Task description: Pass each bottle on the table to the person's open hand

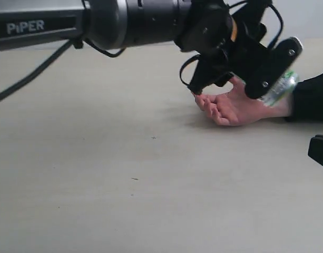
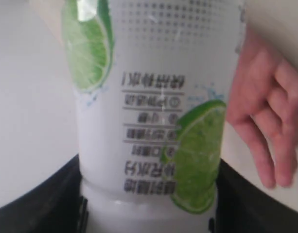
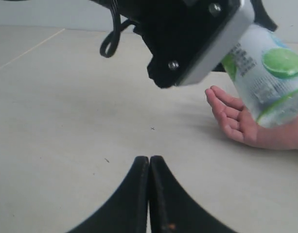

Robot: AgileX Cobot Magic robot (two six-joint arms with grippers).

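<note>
Above the open hand point(image 1: 229, 108), clear lime-label bottle point(image 2: 149, 121) clamped in left claw point(image 1: 225, 87), right claw point(image 3: 149, 162) pressed together.

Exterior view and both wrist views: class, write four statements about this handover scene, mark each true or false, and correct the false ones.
1. The left end effector grips the clear plastic lime-label bottle. True.
2. The right end effector is open around a second bottle. False: its jaws are shut together and hold nothing.
3. The person's open hand lies palm up on the pale beige table. True.
4. The lime-label bottle lies flat on the table, far from the hand. False: it is held off the table, right by the hand.
</note>
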